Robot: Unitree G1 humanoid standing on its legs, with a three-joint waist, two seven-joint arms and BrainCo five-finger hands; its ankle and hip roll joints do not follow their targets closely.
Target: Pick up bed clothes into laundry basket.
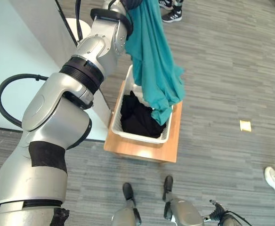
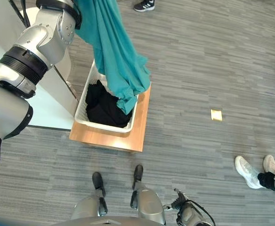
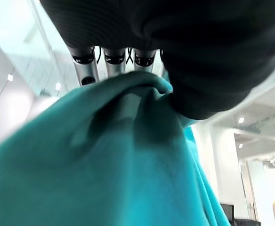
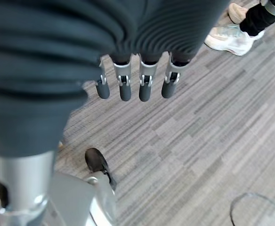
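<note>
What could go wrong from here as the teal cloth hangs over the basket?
The teal cloth hangs from the left hand, and its lower end reaches the white laundry basket at the right rim. If released now, part could drape over that rim onto the wooden platform or the floor. The basket already holds black clothes, so the long cloth may pile high and slide out. The right hand hangs open, away from the basket, and cannot help guide it.

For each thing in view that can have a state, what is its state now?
Teal cloth: lifted, hanging over the basket, lower end inside it.
Laundry basket: on a wooden stand, holds black clothes.
Black clothes: lying in the basket.
Left hand: closed on the teal cloth.
Right hand: open, holds nothing.
</note>
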